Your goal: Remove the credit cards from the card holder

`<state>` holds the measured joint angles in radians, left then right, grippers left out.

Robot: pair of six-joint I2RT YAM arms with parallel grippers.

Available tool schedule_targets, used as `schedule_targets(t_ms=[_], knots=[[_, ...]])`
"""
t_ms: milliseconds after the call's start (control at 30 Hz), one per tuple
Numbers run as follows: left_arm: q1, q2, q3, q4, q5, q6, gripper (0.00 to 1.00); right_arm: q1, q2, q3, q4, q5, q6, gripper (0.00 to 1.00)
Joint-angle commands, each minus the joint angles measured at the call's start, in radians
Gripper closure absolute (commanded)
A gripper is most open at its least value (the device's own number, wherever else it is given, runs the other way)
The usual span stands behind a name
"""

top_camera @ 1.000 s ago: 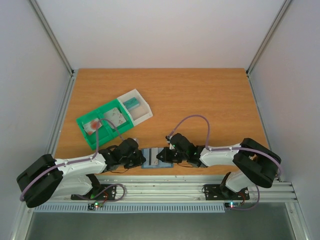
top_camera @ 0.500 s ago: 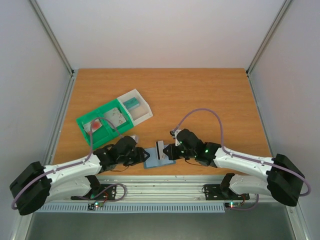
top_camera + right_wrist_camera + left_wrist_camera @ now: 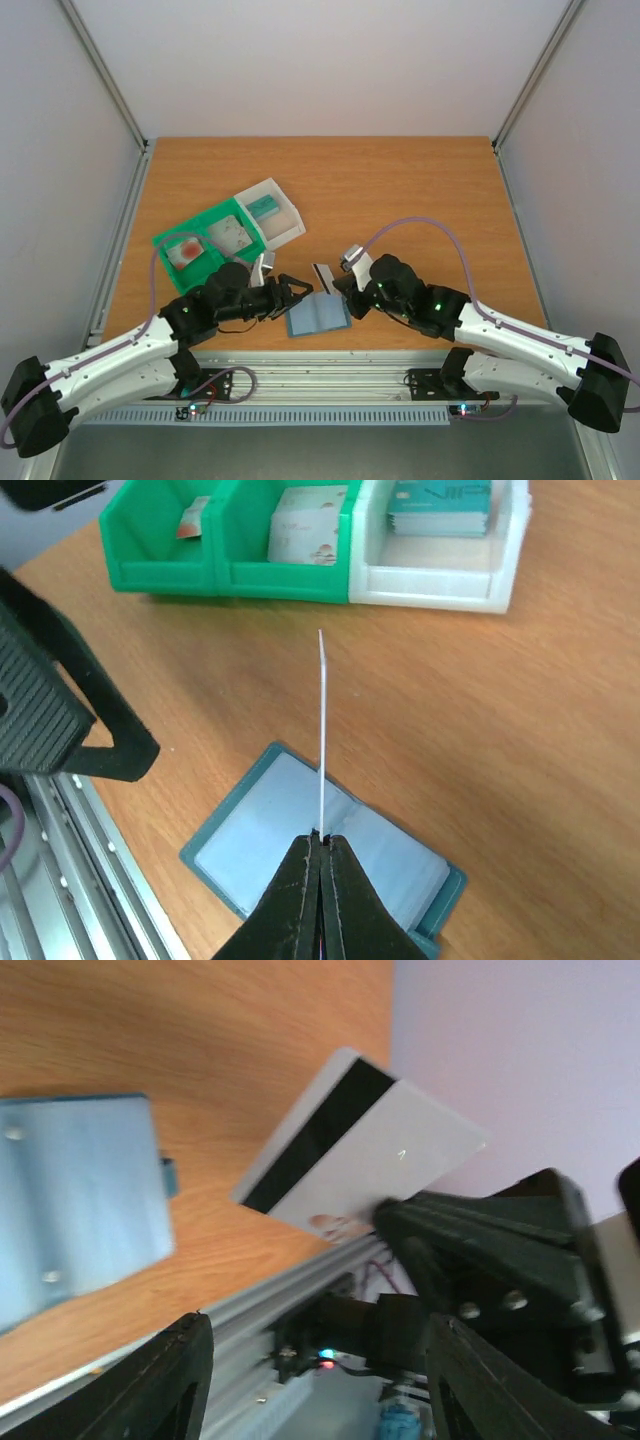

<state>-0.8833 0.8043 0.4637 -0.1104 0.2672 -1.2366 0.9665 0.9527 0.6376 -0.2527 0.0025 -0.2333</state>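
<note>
The card holder, a slate-blue wallet, lies open and flat near the table's front edge; it shows in the right wrist view and the left wrist view. My right gripper is shut on a whitish credit card with a black stripe and holds it upright above the wallet. The card is edge-on in the right wrist view and face-on in the left wrist view. My left gripper is open and empty, just left of the card, above the wallet's left edge.
A green-and-clear compartment tray stands behind and to the left of the wallet. Its green compartments hold whitish cards with red marks; the clear one holds teal cards. A metal rail runs along the near edge.
My right gripper has pulled a card out of the wallet and lifted it. My left gripper has let go of the wallet, opened and risen. The wallet now lies open.
</note>
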Motion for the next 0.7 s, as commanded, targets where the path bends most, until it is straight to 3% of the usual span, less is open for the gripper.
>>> schedule_targets(t_ms=[0, 100, 367, 667], knots=[[-0.003, -0.013, -0.048, 0.242, 0.084, -0.253, 0.44, 0.053, -0.005, 0.016, 0.069, 0.061, -0.275, 0.99], [-0.004, -0.001, -0.097, 0.411, 0.109, -0.368, 0.49, 0.137, 0.006, -0.008, 0.15, 0.194, -0.425, 0.99], [-0.003, 0.017, -0.134, 0.536, 0.129, -0.444, 0.49, 0.249, 0.088, 0.0, 0.22, 0.367, -0.601, 0.99], [-0.003, -0.078, -0.141, 0.423, 0.087, -0.442, 0.53, 0.3, 0.105, -0.017, 0.288, 0.467, -0.635, 0.99]])
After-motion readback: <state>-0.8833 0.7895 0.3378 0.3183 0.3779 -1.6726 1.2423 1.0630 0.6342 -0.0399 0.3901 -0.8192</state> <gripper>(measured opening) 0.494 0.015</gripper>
